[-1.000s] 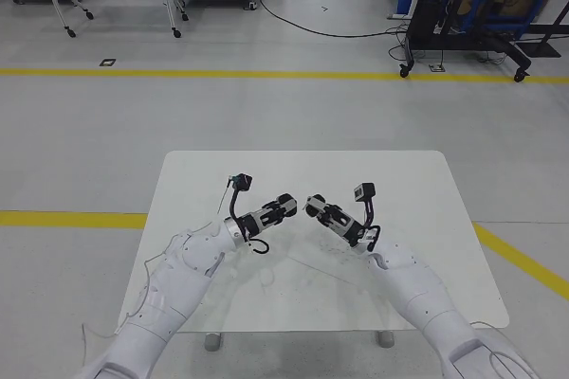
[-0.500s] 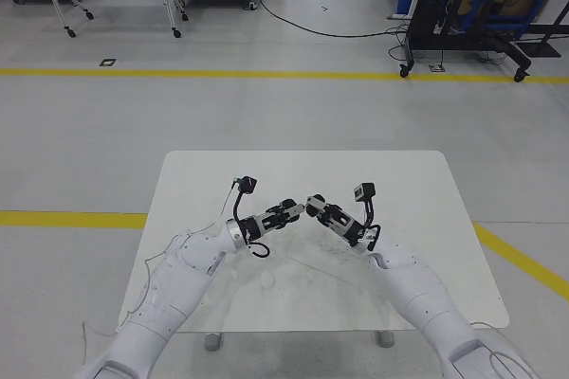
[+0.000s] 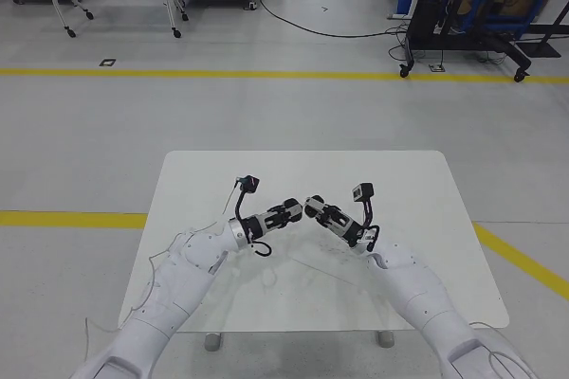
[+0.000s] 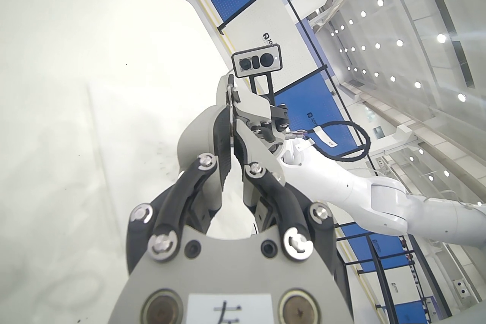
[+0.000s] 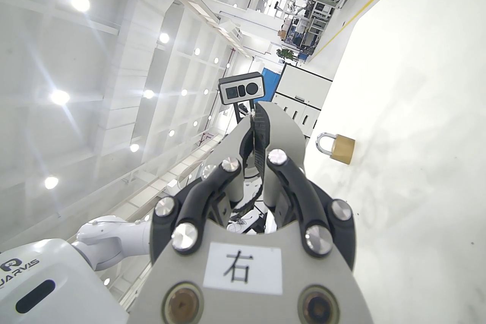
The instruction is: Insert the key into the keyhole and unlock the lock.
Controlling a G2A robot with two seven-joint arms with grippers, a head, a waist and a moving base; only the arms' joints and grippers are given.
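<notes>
Upright on the table (image 5: 410,75), padlock (image 5: 343,148), shackle (image 5: 319,143) uppermost; key (image 4: 230,113) in left pincer (image 4: 229,90).

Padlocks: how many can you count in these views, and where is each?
1. The padlock lies on the white table, apart from the right end effector. Another could be hidden beneath the arms.

The left arm (image 3: 180,284) and right arm (image 3: 427,294) are smooth glossy white shells. A black cable (image 4: 357,147) loops at the wrist. The left gripper (image 4: 230,101) and right gripper (image 5: 253,118) have pale grey fingers, ribbed black pads (image 4: 224,139), black linkages and silver screws (image 4: 163,244). Low in the frame, a white label (image 5: 243,266) bears one dark character.
</notes>
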